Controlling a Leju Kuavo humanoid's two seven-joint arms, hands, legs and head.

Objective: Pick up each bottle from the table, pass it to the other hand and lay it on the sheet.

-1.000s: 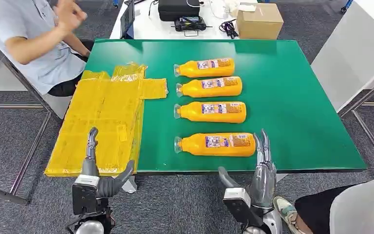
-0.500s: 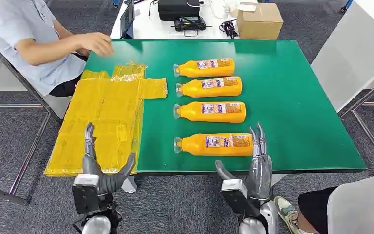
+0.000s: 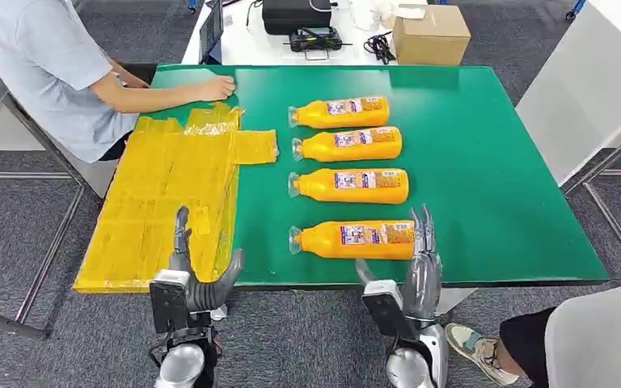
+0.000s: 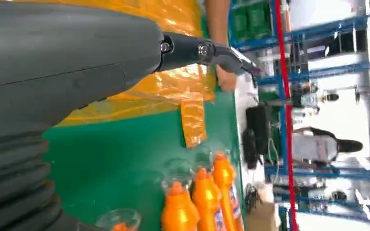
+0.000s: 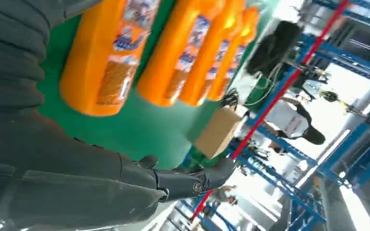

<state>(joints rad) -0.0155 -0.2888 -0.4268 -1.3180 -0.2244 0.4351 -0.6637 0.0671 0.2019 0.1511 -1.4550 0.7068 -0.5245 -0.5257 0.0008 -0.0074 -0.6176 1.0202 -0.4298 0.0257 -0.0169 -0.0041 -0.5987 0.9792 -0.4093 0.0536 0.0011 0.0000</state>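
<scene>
Several orange bottles lie in a column on the green table (image 3: 485,145), caps to the left. The nearest bottle (image 3: 356,239) lies close to the front edge; behind it are a second (image 3: 349,185), a third and a fourth. My right hand (image 3: 422,271) is open, fingers up beside the nearest bottle's base, which shows in the right wrist view as the bottle (image 5: 108,57). My left hand (image 3: 194,275) is open at the front edge, over the corner of the yellow sheet (image 3: 170,194). The left wrist view shows the sheet (image 4: 164,82) and bottle necks (image 4: 192,202).
A person sits at the far left with a hand (image 3: 214,87) on the table by the sheet's far end. A cardboard box (image 3: 428,34) and black equipment (image 3: 295,16) stand on a white table behind. Another person's knee (image 3: 590,339) is at the near right.
My left hand has moved right and forward toward the sheet's corner. My right hand has lowered slightly toward the nearest bottle. The person's hand came down onto the table.
</scene>
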